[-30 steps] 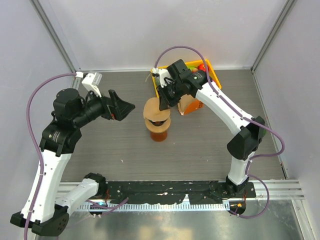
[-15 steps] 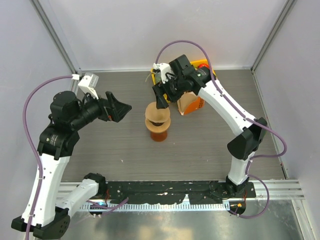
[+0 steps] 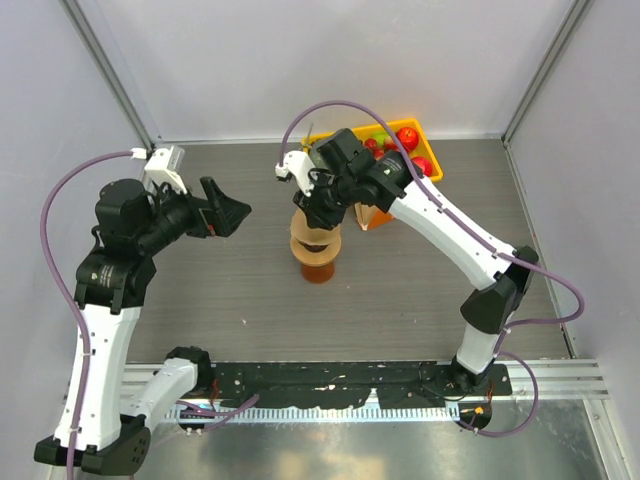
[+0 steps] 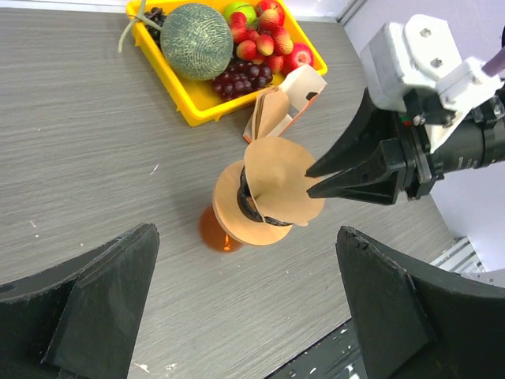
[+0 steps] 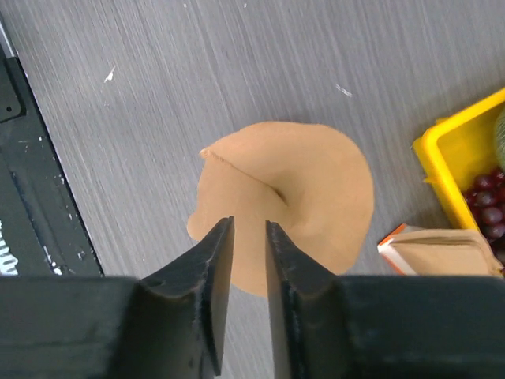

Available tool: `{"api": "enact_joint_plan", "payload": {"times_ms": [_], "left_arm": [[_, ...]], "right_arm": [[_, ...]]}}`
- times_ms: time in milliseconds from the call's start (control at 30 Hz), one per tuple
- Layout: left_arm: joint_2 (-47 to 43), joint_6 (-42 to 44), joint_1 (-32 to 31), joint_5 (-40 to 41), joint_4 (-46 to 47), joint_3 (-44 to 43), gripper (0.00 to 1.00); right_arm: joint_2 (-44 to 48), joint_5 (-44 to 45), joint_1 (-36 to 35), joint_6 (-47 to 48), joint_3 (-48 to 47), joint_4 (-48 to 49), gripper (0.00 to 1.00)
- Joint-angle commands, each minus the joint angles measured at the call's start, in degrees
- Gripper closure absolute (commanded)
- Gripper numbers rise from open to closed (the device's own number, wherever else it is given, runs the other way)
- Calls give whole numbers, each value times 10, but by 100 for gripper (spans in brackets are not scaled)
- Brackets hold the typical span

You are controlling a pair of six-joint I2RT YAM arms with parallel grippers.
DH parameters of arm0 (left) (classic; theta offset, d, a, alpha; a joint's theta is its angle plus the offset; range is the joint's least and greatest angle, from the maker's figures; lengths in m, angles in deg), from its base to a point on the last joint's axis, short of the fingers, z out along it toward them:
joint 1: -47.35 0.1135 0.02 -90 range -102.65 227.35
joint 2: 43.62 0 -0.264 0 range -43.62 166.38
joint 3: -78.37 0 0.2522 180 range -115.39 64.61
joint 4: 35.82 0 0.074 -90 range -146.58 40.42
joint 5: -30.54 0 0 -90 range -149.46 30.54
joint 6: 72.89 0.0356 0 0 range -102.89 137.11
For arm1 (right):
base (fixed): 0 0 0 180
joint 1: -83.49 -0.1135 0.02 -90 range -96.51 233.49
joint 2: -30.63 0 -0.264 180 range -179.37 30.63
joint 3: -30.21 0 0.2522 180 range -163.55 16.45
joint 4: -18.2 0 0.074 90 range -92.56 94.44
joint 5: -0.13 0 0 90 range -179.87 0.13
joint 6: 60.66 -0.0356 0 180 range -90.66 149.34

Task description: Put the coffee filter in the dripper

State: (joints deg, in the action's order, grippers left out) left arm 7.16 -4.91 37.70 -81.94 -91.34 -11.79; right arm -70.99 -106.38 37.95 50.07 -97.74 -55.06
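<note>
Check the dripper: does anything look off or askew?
Yes. The coffee filter sits crooked in the dripper. It tilts to one side and stands mostly above the rim, not seated down in the cone.

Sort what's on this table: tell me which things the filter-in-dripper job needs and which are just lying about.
Job:
coffee filter, sitting in the dripper's mouth
dripper
amber stand beneath it
right gripper, at the filter

Lying about:
yellow tray of fruit
orange-and-white carton
</note>
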Motion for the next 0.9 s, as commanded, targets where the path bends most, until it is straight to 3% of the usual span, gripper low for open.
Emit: {"api": "enact_joint_plan", "payload": {"times_ms": [0, 67, 367, 867], "left_arm": [[-2, 6, 17, -18, -9, -11, 2], [-2, 6, 19, -18, -10, -11, 3], [7, 15, 36, -18, -32, -16, 3], [4, 19, 49, -18, -44, -15, 3]], "right_arm": [[-5, 33, -3, 32, 19, 33, 78], [-10, 33, -3, 33, 33, 46, 84], [-41, 34, -3, 37, 64, 93, 95], [-70, 32, -3, 54, 118, 124, 95]]}}
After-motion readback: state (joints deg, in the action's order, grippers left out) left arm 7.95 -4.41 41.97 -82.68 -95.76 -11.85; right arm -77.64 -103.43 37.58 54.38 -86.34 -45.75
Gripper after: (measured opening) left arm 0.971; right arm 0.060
